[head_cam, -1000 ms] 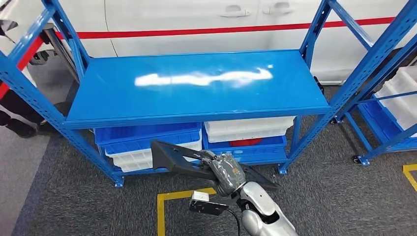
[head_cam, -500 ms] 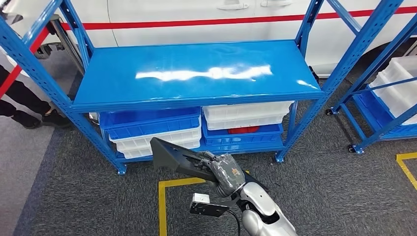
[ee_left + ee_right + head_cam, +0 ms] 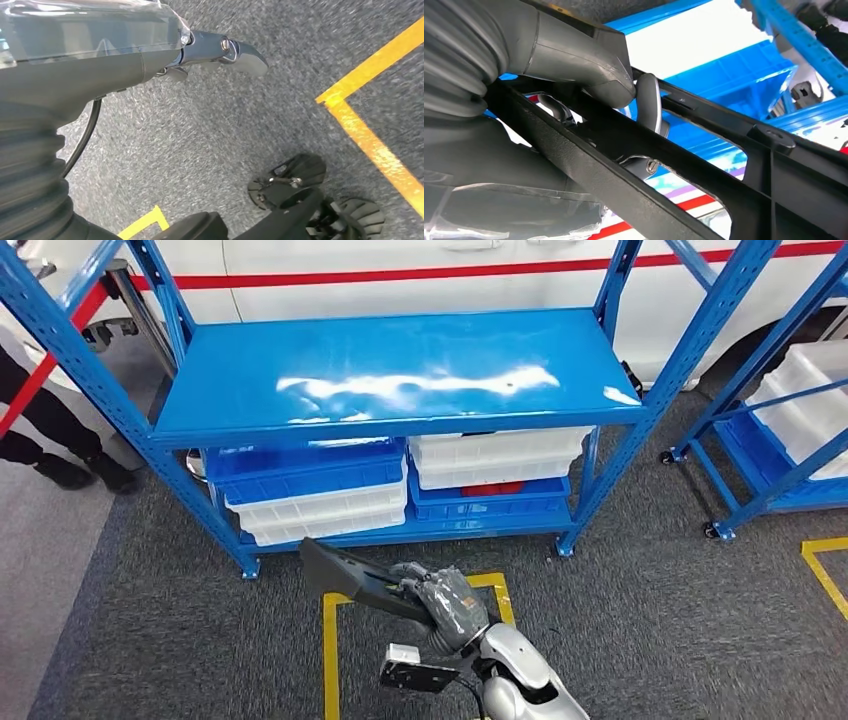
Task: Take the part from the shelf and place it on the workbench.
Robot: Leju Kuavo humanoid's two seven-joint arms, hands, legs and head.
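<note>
My right hand (image 3: 450, 605) grips a long black plastic part (image 3: 345, 575) low in the head view, above the grey carpet in front of the blue shelf (image 3: 400, 370). The part points to the left and slightly up. In the right wrist view the part's black ribbed frame (image 3: 704, 165) runs across the picture, with the grey thumb (image 3: 589, 65) on one side of it and darker fingers wrapped round the other. The shelf's top board is bare and shiny. My left hand (image 3: 150, 55) hangs over the carpet and holds nothing.
Blue and white bins (image 3: 320, 495) are stacked on the shelf's lower level. A second blue rack (image 3: 790, 420) with white bins stands at the right. Yellow tape (image 3: 330, 640) marks the floor. A white car (image 3: 450, 270) is behind the shelf, and a person's legs (image 3: 40, 430) are at the left.
The whole picture has shifted: the camera has drawn back from the shelf, which now sits higher and farther off. My right hand still holds the part, a little lower in the frame.
</note>
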